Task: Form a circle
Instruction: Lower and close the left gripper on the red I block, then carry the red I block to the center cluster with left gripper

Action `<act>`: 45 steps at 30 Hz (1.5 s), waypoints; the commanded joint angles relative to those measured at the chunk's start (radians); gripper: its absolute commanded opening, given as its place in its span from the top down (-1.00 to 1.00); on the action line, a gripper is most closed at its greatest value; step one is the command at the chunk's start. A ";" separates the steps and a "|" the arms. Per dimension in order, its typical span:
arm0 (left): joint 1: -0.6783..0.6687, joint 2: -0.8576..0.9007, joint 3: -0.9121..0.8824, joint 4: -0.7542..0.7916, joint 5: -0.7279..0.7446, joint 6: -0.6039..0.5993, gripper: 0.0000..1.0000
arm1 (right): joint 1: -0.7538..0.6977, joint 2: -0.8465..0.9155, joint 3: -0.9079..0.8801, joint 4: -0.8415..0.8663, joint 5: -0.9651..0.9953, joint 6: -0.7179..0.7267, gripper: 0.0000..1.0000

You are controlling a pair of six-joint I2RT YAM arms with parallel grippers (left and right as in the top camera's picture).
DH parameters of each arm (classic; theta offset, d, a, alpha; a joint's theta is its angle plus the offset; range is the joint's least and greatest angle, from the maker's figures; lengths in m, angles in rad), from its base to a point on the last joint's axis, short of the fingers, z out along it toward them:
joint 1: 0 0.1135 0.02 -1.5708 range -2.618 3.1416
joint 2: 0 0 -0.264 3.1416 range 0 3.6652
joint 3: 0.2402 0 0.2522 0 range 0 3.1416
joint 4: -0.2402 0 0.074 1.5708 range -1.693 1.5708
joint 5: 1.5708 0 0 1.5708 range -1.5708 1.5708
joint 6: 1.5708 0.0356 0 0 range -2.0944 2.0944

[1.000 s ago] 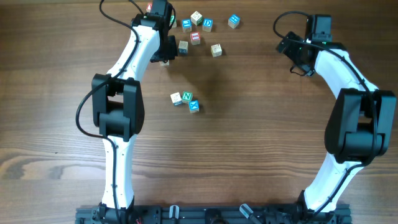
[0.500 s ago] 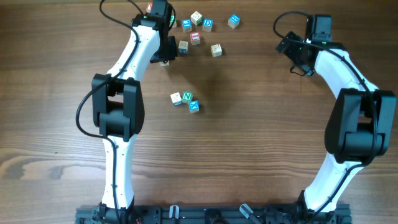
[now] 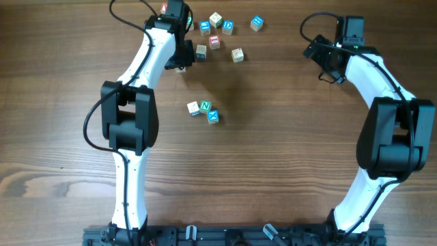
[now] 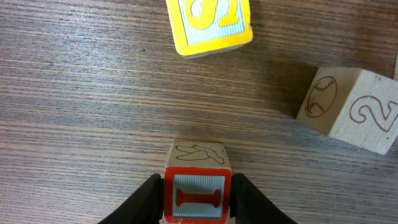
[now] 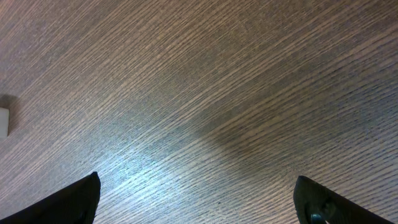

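While the left gripper [image 4: 197,186] has its fingers [image 4: 146,200] clamped on the two sides of a red "I" cube [image 4: 196,200], the right gripper [image 5: 202,205] hangs over bare wood with its fingers spread wide and nothing between them. Whether the held cube rests on the table [image 3: 307,171] or is just clear of it, I cannot tell.

Ahead of the left fingers lies a yellow-framed cube [image 4: 208,25], and ahead and to their right a plain cube [image 4: 348,109] with a ball and a "2" cut into it; both are apart from the grip.

The circle [image 3: 205,109] is only begun. From overhead it is three cubes touching or nearly so: a pale one [image 3: 193,107], a green "N" [image 3: 205,106] and a blue one [image 3: 213,117]. It lies behind the left fingers, back toward the arm's base and a little to their right, clear of the loose scatter [image 3: 215,41] beside them. Its line runs from pale to blue as a shallow bend, hollow side facing the base.

The left arm is plainly the nearer; the right fingers stand well apart from the ring. I judge the coming move to be a draw-back that sets the cube at one open end of that bend.
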 commanded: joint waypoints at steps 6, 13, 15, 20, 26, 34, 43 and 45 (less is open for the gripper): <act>-0.002 -0.055 -0.008 -0.043 0.001 0.002 0.48 | 0.002 0.017 -0.004 0.002 0.010 -0.013 -1.00; -0.002 -0.259 -0.008 -0.219 0.001 -0.003 0.54 | 0.002 0.017 -0.004 0.002 0.010 -0.013 -0.99; -0.002 -0.333 -0.008 -0.265 0.001 -0.026 0.54 | 0.002 0.017 -0.004 0.002 0.010 -0.013 -1.00; -0.002 -0.504 -0.008 -0.417 0.017 -0.063 0.53 | 0.002 0.017 -0.004 0.002 0.010 -0.013 -0.99; -0.006 -0.633 -0.008 -0.603 0.031 -0.082 0.54 | 0.002 0.017 -0.004 0.002 0.010 -0.013 -0.99; -0.066 -0.763 -0.129 -0.685 0.031 -0.109 0.52 | 0.002 0.017 -0.004 0.002 0.010 -0.013 -0.99; -0.196 -0.834 -0.669 -0.354 0.039 -0.161 0.49 | 0.002 0.017 -0.004 0.002 0.010 -0.013 -0.99; -0.220 -0.834 -0.793 -0.214 0.039 -0.161 0.48 | 0.002 0.017 -0.004 0.002 0.010 -0.013 -0.99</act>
